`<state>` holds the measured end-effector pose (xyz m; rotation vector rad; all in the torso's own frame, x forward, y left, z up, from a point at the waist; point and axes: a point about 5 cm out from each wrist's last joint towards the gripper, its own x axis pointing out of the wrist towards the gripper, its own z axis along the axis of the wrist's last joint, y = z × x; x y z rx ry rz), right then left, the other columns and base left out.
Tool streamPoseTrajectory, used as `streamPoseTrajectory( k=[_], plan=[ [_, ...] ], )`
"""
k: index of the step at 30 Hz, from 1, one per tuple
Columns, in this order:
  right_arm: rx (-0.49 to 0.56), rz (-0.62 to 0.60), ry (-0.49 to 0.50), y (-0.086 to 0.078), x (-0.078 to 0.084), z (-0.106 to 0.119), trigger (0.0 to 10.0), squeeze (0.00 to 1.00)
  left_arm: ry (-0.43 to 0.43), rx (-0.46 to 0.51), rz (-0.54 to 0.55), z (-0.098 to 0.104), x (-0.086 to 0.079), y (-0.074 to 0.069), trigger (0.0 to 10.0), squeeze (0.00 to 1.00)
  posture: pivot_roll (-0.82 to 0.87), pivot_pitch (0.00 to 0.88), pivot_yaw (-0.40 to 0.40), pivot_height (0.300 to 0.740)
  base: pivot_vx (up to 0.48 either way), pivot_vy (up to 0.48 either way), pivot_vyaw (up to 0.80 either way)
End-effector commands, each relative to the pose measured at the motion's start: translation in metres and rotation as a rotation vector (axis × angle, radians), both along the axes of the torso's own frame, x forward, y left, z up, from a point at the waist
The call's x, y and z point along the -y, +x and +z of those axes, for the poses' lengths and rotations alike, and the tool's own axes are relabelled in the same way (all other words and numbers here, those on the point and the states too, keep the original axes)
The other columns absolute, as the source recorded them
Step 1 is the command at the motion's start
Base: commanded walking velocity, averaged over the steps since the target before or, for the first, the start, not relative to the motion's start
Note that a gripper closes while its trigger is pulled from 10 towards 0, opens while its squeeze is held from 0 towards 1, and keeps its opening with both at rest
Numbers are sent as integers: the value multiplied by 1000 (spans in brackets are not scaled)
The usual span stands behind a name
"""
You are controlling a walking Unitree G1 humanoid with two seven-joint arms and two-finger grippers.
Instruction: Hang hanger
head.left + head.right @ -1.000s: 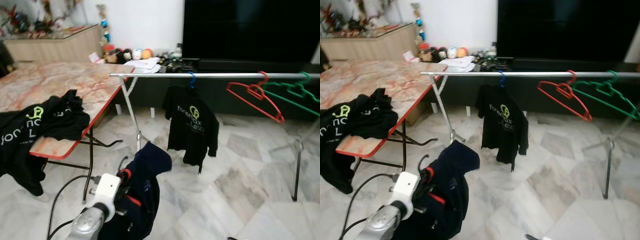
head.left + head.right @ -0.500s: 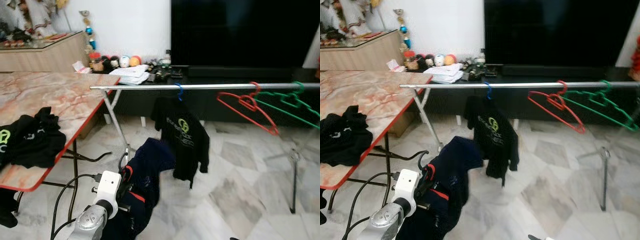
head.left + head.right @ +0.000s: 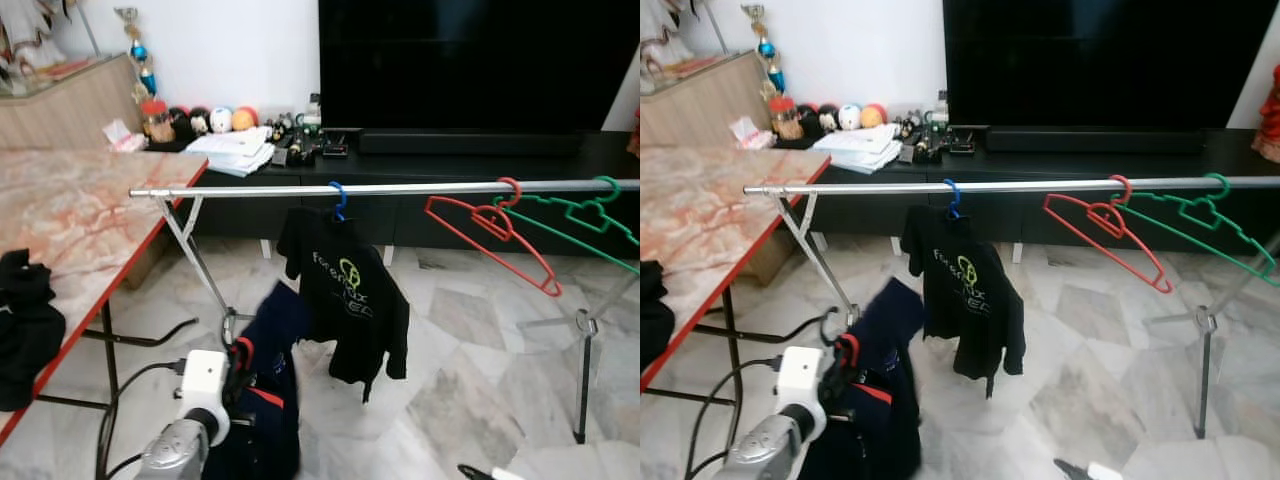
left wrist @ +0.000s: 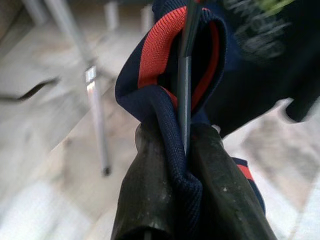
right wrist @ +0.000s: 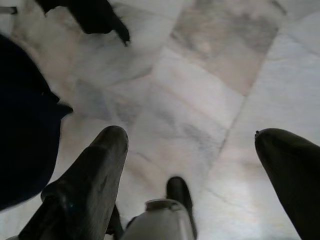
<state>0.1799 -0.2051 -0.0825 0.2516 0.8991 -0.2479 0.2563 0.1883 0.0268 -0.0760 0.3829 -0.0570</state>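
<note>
Two black fingers of the left gripper point(image 4: 182, 165) are being kept clamped on a navy garment point(image 3: 268, 400) and its hanger point(image 4: 184, 75), low at near left. The right gripper point(image 5: 192, 165) is being held spread wide over the floor. Farther off, a black shirt point(image 3: 345, 300) is being carried on the rail point(image 3: 420, 187).
</note>
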Motion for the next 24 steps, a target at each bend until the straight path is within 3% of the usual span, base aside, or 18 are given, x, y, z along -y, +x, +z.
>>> streamPoseTrajectory(
  k=[1,6,24],
  plan=[
    [-17,-22,8,-7,1,-3,10000,0,9,-8,65,-3,-12,-5,10000,0,-38,44,55,740,0,0,0],
    [-16,-29,10,-7,2,-3,10000,0,40,9,81,1,-14,-3,10000,0,-34,43,56,740,0,0,0],
    [-20,-21,22,-7,0,-3,10000,0,64,21,39,5,-7,1,10000,0,-32,43,57,740,0,-341,0]
  ],
)
